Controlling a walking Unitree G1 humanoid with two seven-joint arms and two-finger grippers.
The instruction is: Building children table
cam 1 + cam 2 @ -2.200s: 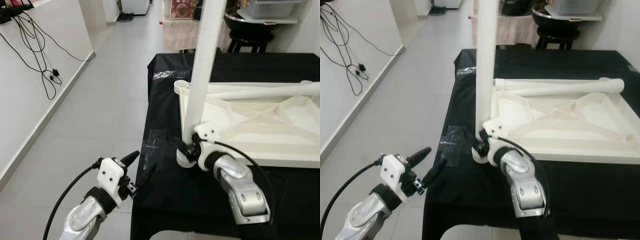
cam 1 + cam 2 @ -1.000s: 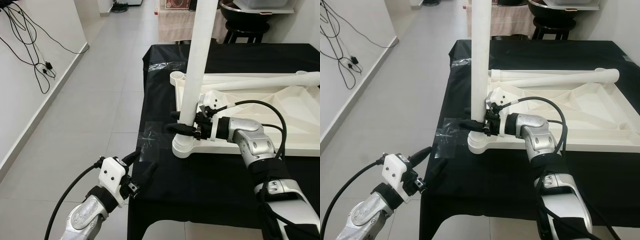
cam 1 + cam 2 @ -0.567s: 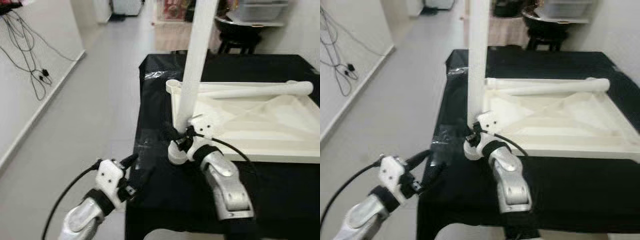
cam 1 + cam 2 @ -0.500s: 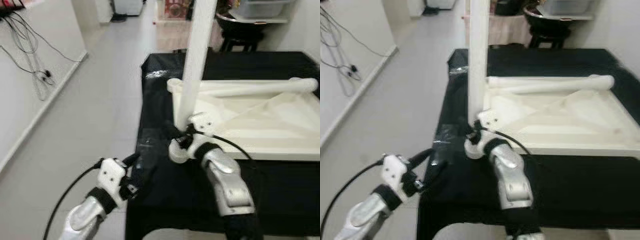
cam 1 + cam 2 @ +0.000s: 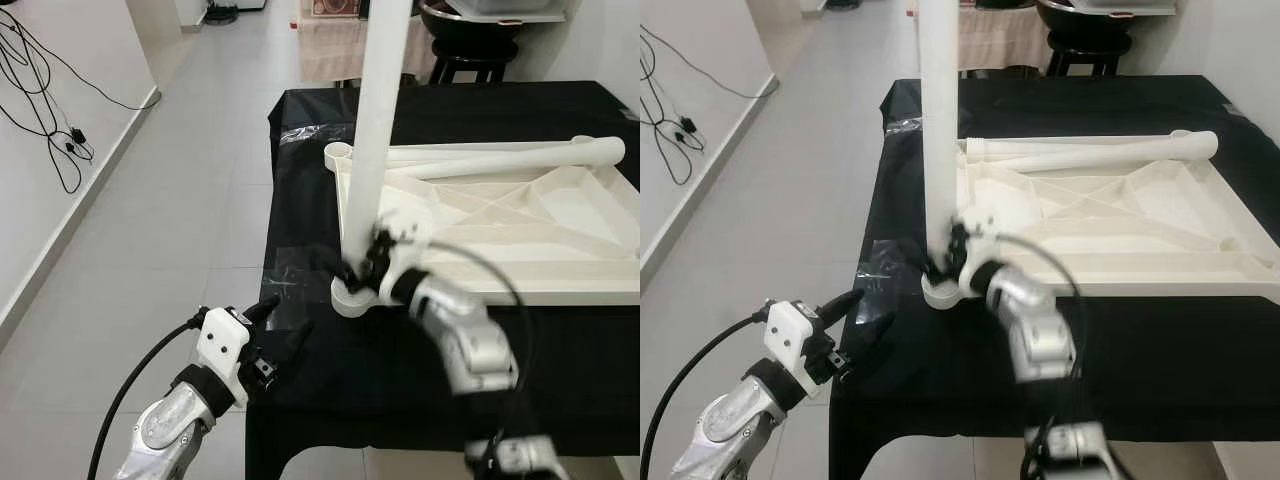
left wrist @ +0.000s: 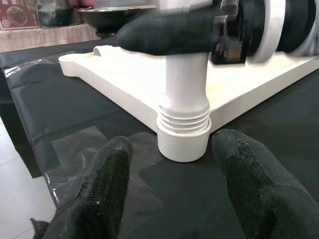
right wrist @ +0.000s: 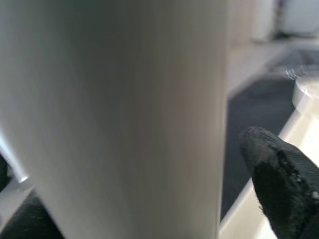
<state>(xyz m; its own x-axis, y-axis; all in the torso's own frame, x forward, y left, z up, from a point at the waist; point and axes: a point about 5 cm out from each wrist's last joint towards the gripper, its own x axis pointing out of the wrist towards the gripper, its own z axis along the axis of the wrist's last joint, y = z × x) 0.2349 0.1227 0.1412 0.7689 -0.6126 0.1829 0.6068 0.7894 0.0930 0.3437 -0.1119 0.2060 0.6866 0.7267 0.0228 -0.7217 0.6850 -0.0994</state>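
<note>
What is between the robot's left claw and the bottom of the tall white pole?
Just black cloth with a clear tape patch. In the left wrist view, the open left gripper faces the leg's threaded base, nothing else between.

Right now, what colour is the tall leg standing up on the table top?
White. The tall leg shows best in the left eye view, upright above the black cloth.

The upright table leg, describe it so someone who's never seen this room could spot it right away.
Find the black-covered table with the white tabletop lying upside down on it. At that tabletop's near left corner the upright table leg rises out of a round socket, with the right gripper at its base. The other leg lies flat along the far edge.
</note>
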